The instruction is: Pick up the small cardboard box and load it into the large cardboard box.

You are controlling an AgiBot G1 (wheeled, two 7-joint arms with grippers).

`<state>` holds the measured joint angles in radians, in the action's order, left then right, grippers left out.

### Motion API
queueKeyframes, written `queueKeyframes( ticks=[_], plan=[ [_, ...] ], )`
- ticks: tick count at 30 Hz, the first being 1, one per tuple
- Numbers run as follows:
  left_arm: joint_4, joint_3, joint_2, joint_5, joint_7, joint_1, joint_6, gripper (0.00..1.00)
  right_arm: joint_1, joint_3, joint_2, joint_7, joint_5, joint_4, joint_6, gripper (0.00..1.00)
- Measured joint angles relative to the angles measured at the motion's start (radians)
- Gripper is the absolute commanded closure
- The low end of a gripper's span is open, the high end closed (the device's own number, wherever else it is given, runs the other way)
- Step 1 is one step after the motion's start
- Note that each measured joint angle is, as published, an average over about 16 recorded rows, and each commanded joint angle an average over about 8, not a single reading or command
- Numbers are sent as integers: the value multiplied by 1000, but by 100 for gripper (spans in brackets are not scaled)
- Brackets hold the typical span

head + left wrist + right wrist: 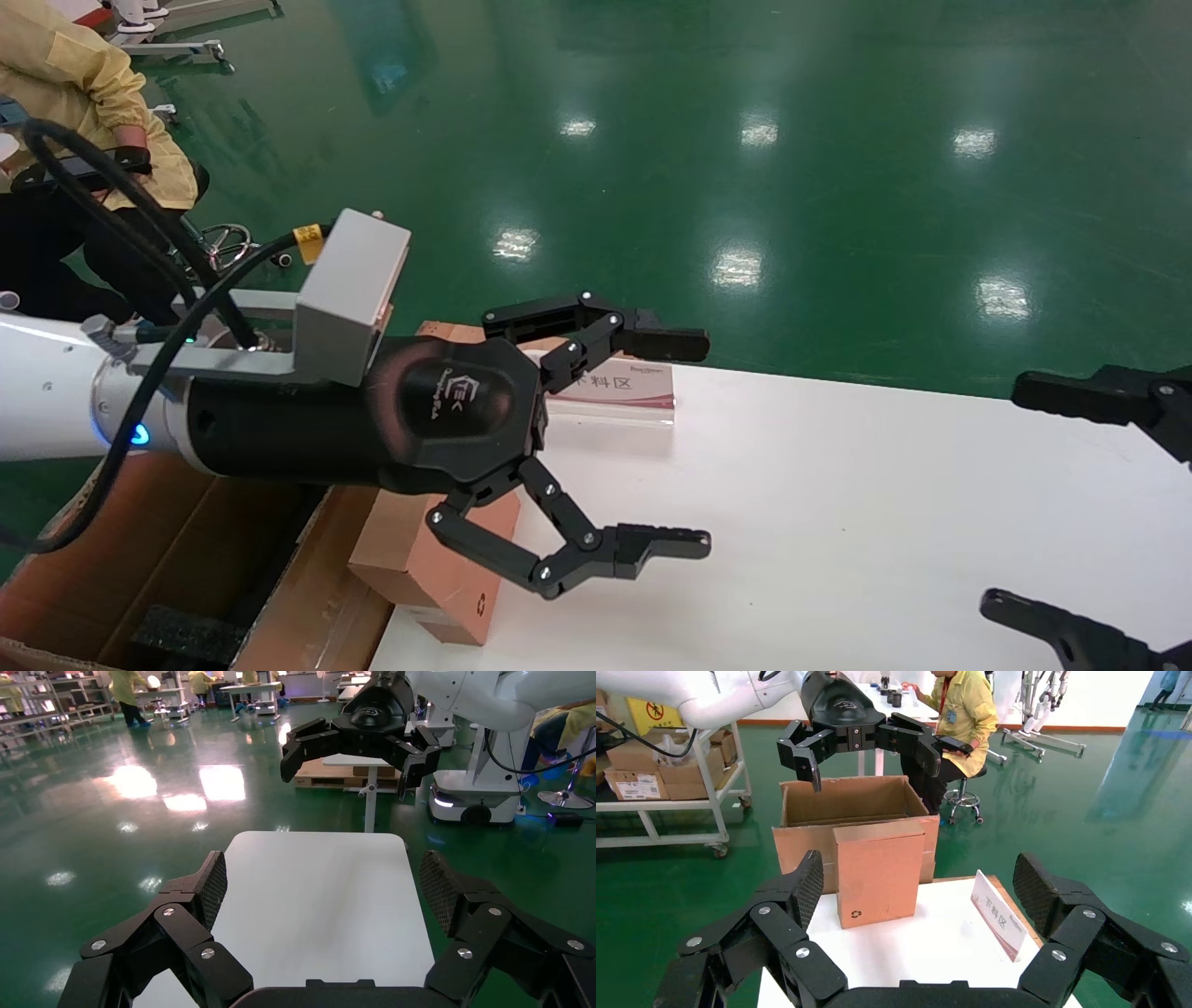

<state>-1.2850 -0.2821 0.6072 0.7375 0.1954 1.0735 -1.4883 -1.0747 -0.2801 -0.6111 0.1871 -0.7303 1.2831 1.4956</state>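
Brown cardboard makes both cartons: one small box [879, 873] and one large box [850, 822]. There is also one white bench [838, 522], one sign [998, 914] and two pincers.

The small box stands upright on the bench edge nearest the large box, just beside its wall. Its faces are smooth and sealed, with a small black recycling mark near a lower corner. The large box stands beside the bench end, open at the top, with rough corrugated flaps; in the head view a black foam block [182, 634] lies inside it.

The left pincer [684, 443] is held level above the bench, over and a little past the small box, not touching it. Its black fingers are spread wide and hold nothing; the pads have a fine ribbed texture. The arm behind it is white, with a black wrist and a grey camera block on top.

The right pincer [1010, 499] is at the far right over the bench, well apart from the boxes, also wide and empty.

The sign is a low tilted plate with a red border, standing on the bench near the small box. The floor [745, 140] is glossy green.
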Motion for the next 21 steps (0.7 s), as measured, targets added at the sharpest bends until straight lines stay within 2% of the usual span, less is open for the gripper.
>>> queueKeyframes(
  ticks=[5, 10, 14, 21],
  plan=[
    [-12, -9, -17, 23, 36, 3, 21, 0, 0, 0, 0, 0, 0, 0, 0, 0],
    [-32, -37, -49, 88, 135, 33, 54, 0, 0, -1, 0, 0, 0, -1, 0, 0],
    [-50, -76, -75, 171, 266, 86, 75, 0, -1, -1, 0, -1, 0, -1, 0, 0],
    [-67, -164, -105, 349, 567, 226, 76, 0, -1, -1, 0, -1, 1, -1, 0, 0]
  ],
)
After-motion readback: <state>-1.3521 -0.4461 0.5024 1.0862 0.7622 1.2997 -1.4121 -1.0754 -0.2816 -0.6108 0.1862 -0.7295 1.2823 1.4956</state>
